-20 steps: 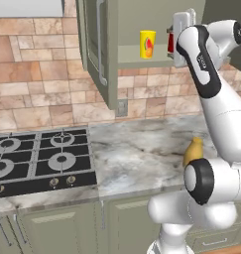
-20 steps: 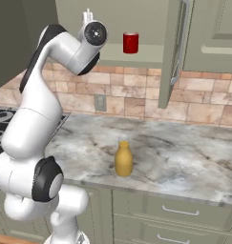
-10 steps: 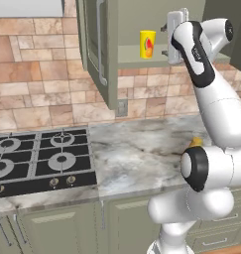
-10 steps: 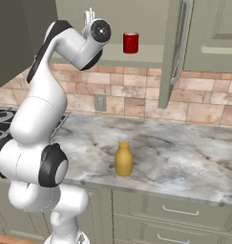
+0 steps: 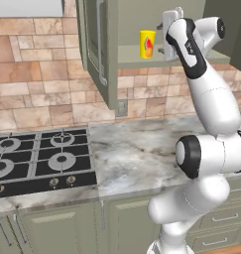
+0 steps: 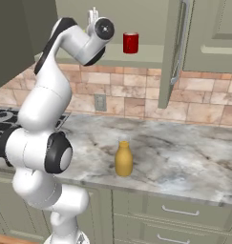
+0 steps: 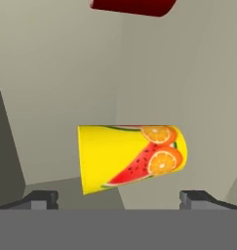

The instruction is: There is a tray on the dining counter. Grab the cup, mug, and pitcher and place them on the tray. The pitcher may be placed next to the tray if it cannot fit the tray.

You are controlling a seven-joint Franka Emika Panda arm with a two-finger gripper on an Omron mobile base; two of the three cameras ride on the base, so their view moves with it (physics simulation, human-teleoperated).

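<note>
Pincer nearer cup, agape; mug cut off by frame edge

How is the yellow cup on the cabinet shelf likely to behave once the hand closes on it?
The cup looks stiff and smooth, so it may slip a little between the fingertips. It is a tapered, handleless shape standing upright on the shelf, so a nudge before the grip could tip it and let it roll. It looks small and empty, probably light. The hand is open, not yet touching it.
</note>
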